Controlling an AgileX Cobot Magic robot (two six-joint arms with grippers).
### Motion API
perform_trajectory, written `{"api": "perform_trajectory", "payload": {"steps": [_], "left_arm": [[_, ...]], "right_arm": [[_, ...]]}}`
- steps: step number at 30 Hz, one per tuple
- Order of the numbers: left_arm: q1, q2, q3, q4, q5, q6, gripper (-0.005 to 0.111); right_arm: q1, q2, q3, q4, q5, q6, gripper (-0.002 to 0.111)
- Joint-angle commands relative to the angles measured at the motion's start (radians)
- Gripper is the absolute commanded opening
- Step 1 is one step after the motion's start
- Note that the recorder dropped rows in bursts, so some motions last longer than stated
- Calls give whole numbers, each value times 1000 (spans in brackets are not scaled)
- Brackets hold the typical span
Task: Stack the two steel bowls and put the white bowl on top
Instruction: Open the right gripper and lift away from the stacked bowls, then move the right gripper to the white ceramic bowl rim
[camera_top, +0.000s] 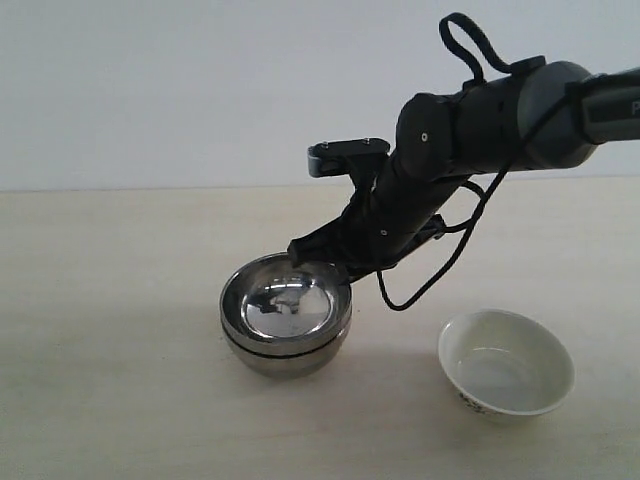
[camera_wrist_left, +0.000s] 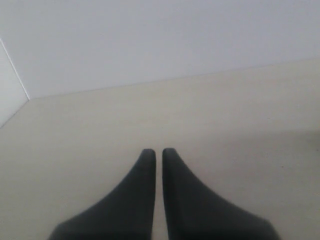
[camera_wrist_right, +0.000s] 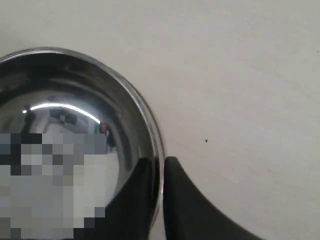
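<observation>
Two steel bowls (camera_top: 286, 318) sit nested one inside the other at the middle of the table. My right gripper (camera_top: 318, 258) is shut on the rim of the upper steel bowl (camera_wrist_right: 75, 135), one finger inside the wall and one outside, at the stack's far right edge. The white bowl (camera_top: 506, 362) stands upright on the table to the right of the stack, apart from it, with a dark pattern near its base. My left gripper (camera_wrist_left: 158, 151) is shut on nothing above bare table and does not show in the exterior view.
The pale wooden table (camera_top: 110, 300) spreads around the bowls, with a white wall (camera_top: 200, 90) behind it. A black cable (camera_top: 440, 265) loops down from the right arm between the stack and the white bowl.
</observation>
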Motion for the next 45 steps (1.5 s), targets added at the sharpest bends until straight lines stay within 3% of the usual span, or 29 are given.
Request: {"api": "perform_trajectory", "payload": {"steps": [1, 10, 16, 18, 23, 28, 32, 34, 45], "left_arm": [[0, -4, 3, -7, -6, -10, 4], [0, -4, 3, -7, -6, -10, 4], [0, -4, 3, -7, -6, -10, 4], [0, -4, 3, -7, -6, -10, 4], [0, -4, 3, -7, -6, -10, 4], [0, -4, 3, -7, -6, -10, 4], [0, -4, 3, -7, -6, -10, 4], [0, -4, 3, -7, -6, -10, 4], [0, -4, 3, -7, -6, -10, 4]], "right_arm": [[0, -7, 4, 30, -12, -17, 0], [0, -9, 4, 53, -14, -28, 1], [0, -11, 4, 53, -14, -26, 37], [0, -20, 4, 53, -14, -26, 43], [-12, -97, 4, 28, 7, 6, 43], [-74, -200, 4, 13, 146, 31, 43], [-116, -270, 41, -100, 214, 143, 43], [-143, -315, 104, -157, 196, 213, 43], [-271, -395, 426, -164, 50, 209, 43]]}}
